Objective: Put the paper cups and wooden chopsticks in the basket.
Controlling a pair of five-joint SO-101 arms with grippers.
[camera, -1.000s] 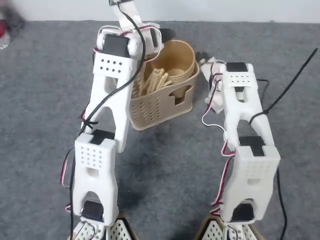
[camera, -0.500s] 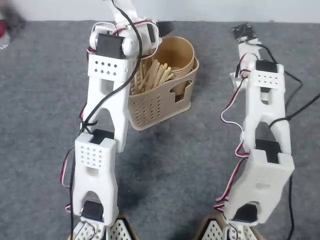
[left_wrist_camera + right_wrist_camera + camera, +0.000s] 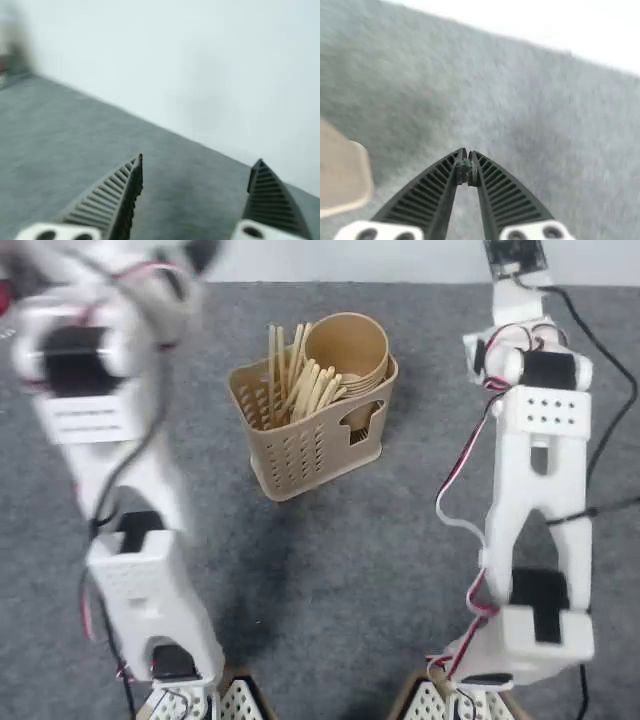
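A tan basket stands on the grey carpet at the middle back. Stacked paper cups lie in it, beside several wooden chopsticks that lean against its back wall. In the left wrist view my left gripper is open and empty, facing the carpet and a white wall. My right gripper is shut with nothing between its fingers, above bare carpet; a tan edge of the basket shows beside it. The left arm is raised at the left, the right arm at the right.
Grey carpet covers the table around the basket. A white wall runs along the far edge. Arm bases stand at the front edge.
The left arm has swung away from the basket to the left and lifted. The right arm has risen and drawn back toward the far right. The basket now stands uncovered.
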